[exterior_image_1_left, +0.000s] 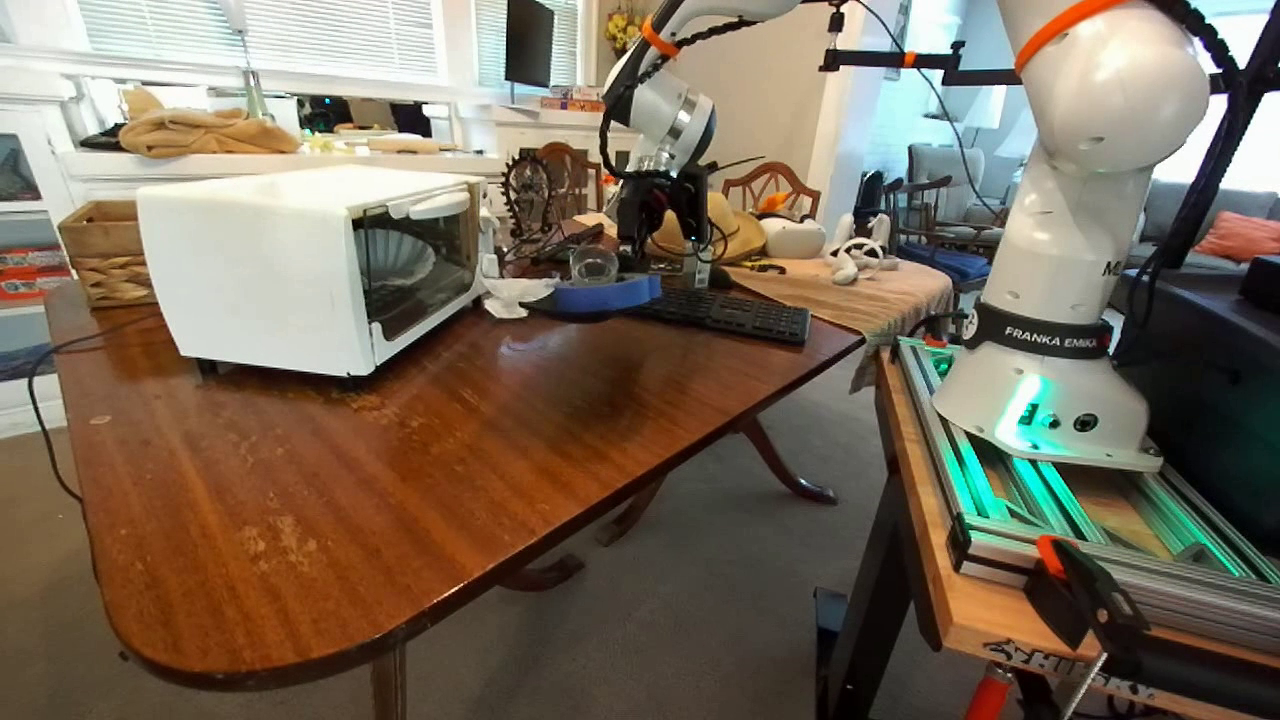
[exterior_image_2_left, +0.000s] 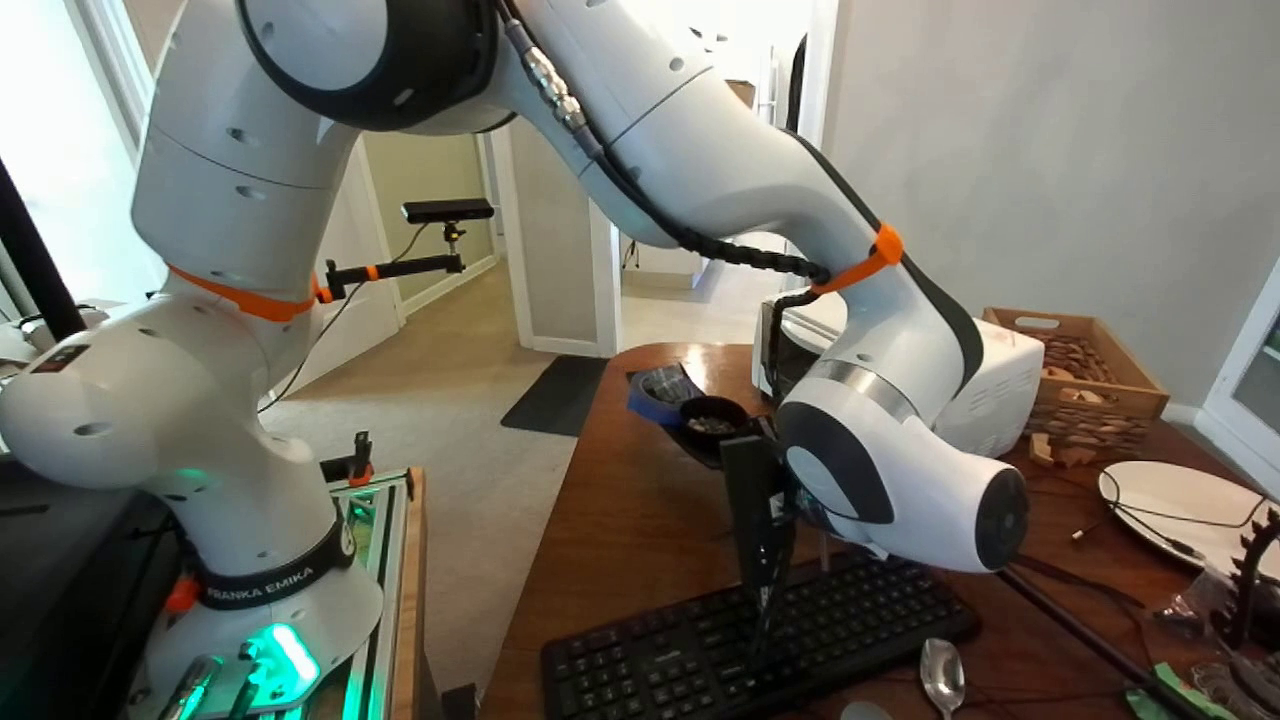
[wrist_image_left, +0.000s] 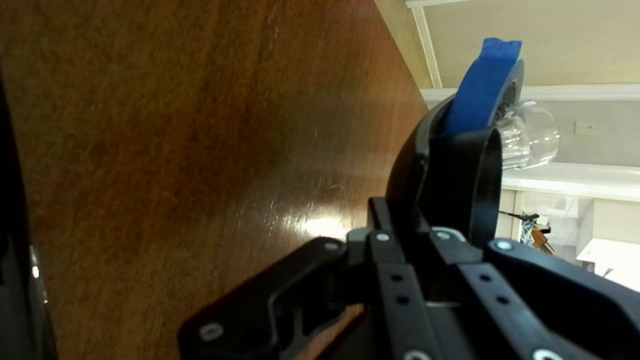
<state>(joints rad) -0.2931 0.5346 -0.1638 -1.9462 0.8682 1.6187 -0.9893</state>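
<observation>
A shallow black dish (wrist_image_left: 410, 155) has its near rim between the fingers of my gripper (wrist_image_left: 402, 215) in the wrist view, and the jaws are shut on it. On the dish stand a blue tape roll (wrist_image_left: 477, 92), a black bowl (wrist_image_left: 457, 185) and a clear glass (wrist_image_left: 532, 135). The tape roll (exterior_image_1_left: 605, 293) and the glass (exterior_image_1_left: 593, 266) also show in an exterior view, in front of the gripper. In an exterior view the bowl (exterior_image_2_left: 712, 415) has small bits inside, and the arm partly covers the dish. Whether the dish touches the table cannot be told.
A white toaster oven (exterior_image_1_left: 260, 265) stands on the wooden table (exterior_image_1_left: 400, 480), with a wicker basket (exterior_image_1_left: 105, 250) behind it. Beneath the arm lies a black keyboard (exterior_image_2_left: 650, 655). A spoon (exterior_image_2_left: 942, 672), a white plate (exterior_image_2_left: 1180, 505) and cables lie nearby.
</observation>
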